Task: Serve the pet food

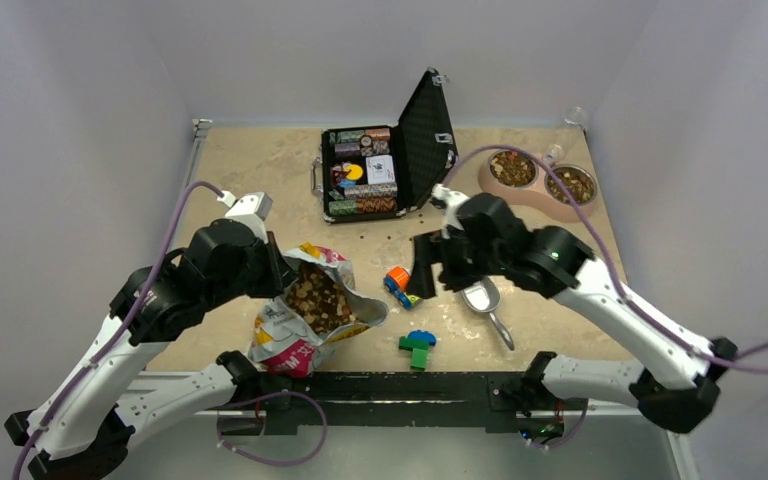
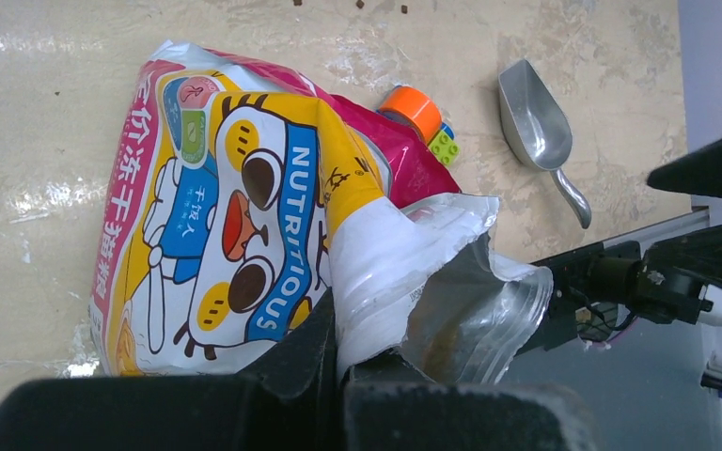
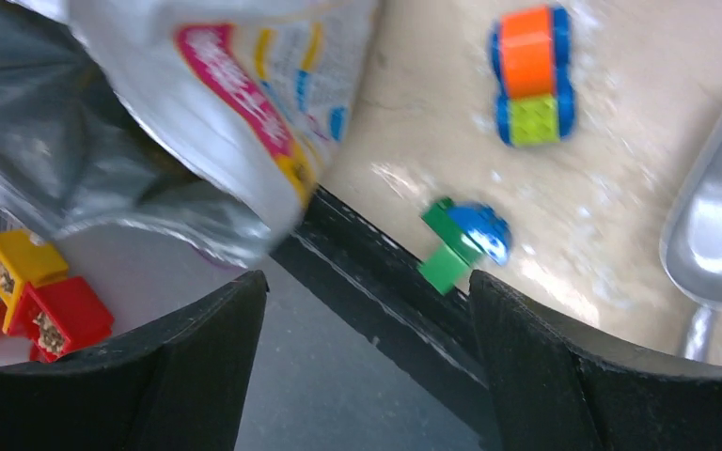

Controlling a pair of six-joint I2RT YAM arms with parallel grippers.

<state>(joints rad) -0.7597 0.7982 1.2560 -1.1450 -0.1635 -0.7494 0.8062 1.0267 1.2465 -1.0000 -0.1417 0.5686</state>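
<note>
The pet food [image 1: 318, 300] is brown kibble showing in the open mouth of a colourful cartoon-printed bag [image 1: 290, 345] that lies near the table's front edge. My left gripper [image 1: 282, 277] is shut on the bag's torn white rim; in the left wrist view the fingers [image 2: 338, 366] pinch the rim of the bag [image 2: 235, 207]. My right gripper [image 1: 422, 270] is open and empty, right of the bag and above the toy car; its wrist view [image 3: 367, 310] shows nothing between the fingers. A metal scoop [image 1: 482, 298] lies empty on the table under the right arm. A pink double bowl [image 1: 541, 192] at the back right holds kibble [image 1: 513, 168].
An open black case of poker chips [image 1: 365, 172] stands at the back centre. An orange-and-blue toy car [image 1: 397, 283] and a green-and-blue brick piece [image 1: 418, 347] lie between bag and scoop. A few loose kibble bits [image 1: 380, 238] lie scattered mid-table. The black front rail [image 1: 410, 385] runs along the front edge.
</note>
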